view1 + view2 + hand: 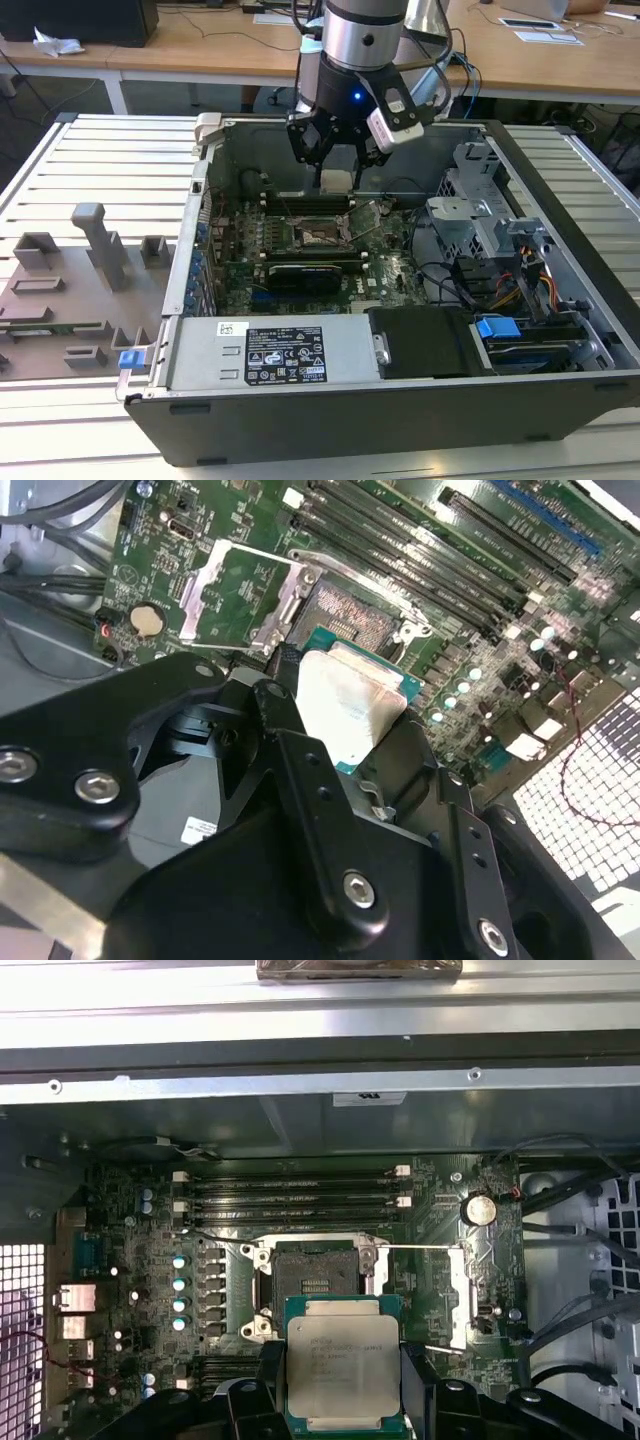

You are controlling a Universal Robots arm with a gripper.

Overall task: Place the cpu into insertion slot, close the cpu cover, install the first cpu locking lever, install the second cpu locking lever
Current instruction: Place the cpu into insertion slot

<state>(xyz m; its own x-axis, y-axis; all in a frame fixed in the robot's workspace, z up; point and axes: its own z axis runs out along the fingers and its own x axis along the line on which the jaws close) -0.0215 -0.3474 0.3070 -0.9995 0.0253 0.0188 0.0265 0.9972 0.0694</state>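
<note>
We see a pale slatted metal worktop [100, 170] under bright, even light that gleams along its ribs. Behind the worktop stand long wooden desks [200, 55] with white legs; one carries a dark box [90, 20] and crumpled white paper [55, 43], another loose sheets [545, 33]. Beneath those desks, beyond the worktop's far edge, we make out the floor [170, 98], grey and shadowed.

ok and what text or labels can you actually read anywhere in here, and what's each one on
No text here can be quoted.
Print lines on the cpu top: too small to read.
White sticker on the case wall: too small to read.
Black-and-white label on the metal box: too small to read.
Small white label beside it: too small to read.
</note>
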